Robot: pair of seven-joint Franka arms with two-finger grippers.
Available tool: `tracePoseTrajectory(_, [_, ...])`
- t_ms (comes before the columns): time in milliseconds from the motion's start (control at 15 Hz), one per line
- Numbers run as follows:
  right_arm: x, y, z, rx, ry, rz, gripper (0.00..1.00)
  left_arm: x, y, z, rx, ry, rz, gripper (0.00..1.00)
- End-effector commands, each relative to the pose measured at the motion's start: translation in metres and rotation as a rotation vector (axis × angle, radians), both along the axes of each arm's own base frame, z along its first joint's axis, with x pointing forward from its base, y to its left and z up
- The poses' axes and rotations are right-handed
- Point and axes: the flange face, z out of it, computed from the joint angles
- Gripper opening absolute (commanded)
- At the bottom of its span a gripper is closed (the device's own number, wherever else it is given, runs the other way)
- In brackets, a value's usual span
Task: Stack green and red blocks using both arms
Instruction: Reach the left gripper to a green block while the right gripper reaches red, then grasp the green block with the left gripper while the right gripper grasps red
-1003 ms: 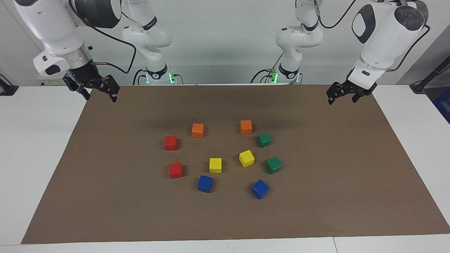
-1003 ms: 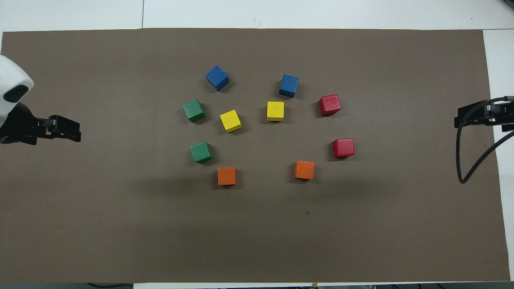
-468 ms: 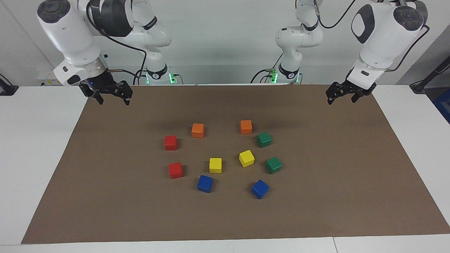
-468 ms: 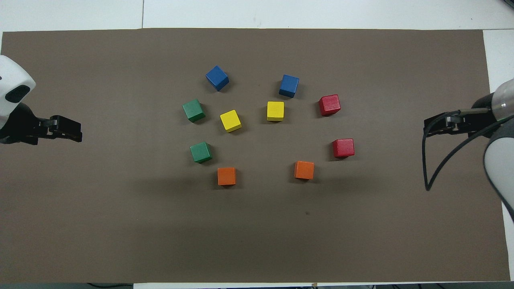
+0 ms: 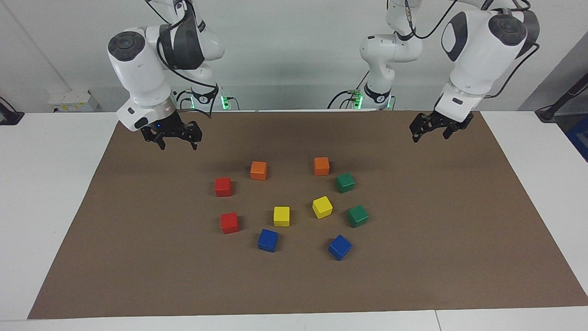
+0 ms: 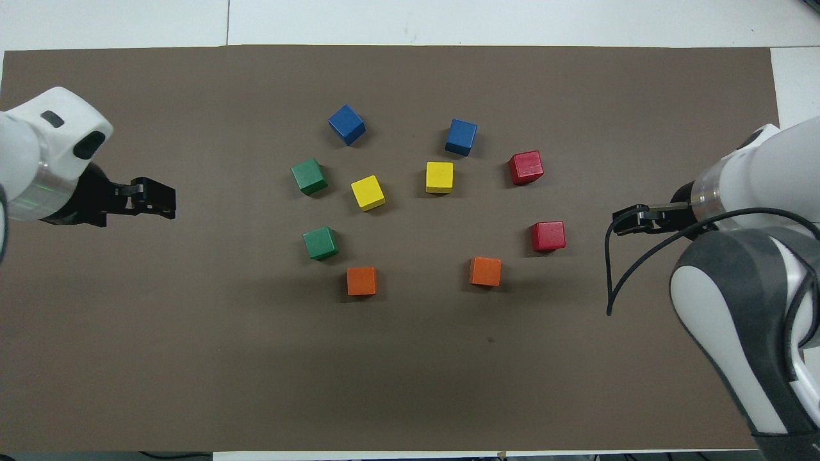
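Both grippers, right (image 5: 175,138) and left (image 5: 428,128), raised, jaws apart, empty; lower squarely over nearest red block (image 5: 223,186) and green block (image 5: 344,182).

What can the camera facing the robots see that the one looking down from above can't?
Only the facing view shows the arms' bases and the wall, and that the left gripper and right gripper are up in the air with fingers open, holding nothing. Both views show the whole top faces of the blocks. Both show the two green blocks, two red blocks, and the orange, yellow and blue ones, all unstacked on the brown mat.
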Motion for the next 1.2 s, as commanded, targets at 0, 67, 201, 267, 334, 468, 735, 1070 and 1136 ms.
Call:
tracePoseTrajectory(0, [-0.009,0.014,-0.019,0.015,-0.027,-0.007,1.00,0.016,-0.043,-0.043,-0.004,-0.006,0.088,1.00])
tracePoseTrajectory(67, [-0.011,0.023,-0.030,0.012,-0.005,0.008,1.00,0.022,-0.055,-0.056,-0.005,-0.012,0.107,1.00])
tracePoseTrajectory(201, [-0.011,0.030,-0.050,0.010,0.007,0.009,1.00,0.028,-0.081,-0.076,-0.014,-0.036,0.137,1.00])
tracePoseTrajectory(267, [-0.010,0.036,-0.059,0.010,0.002,0.011,1.00,0.031,-0.089,-0.088,-0.012,-0.028,0.134,1.00])
tracePoseTrajectory(334, [-0.008,0.043,-0.069,0.010,0.002,0.013,1.00,0.030,-0.109,-0.101,-0.012,-0.019,0.125,1.00])
tracePoseTrajectory(468, [-0.001,0.053,-0.085,0.012,-0.010,0.004,1.00,0.028,-0.137,-0.124,-0.015,-0.032,0.214,1.00])
tracePoseTrajectory(735, [0.011,0.059,-0.113,0.017,-0.029,0.007,1.00,0.002,-0.155,-0.173,-0.014,-0.034,0.261,1.00])
tracePoseTrajectory(1070, [0.021,0.061,-0.136,0.023,-0.053,0.007,1.00,-0.010,-0.161,-0.195,0.000,-0.014,0.248,1.00])
tracePoseTrajectory(1136, [0.022,0.062,-0.138,0.025,-0.057,0.008,1.00,-0.011,-0.159,-0.198,0.001,-0.013,0.263,1.00])
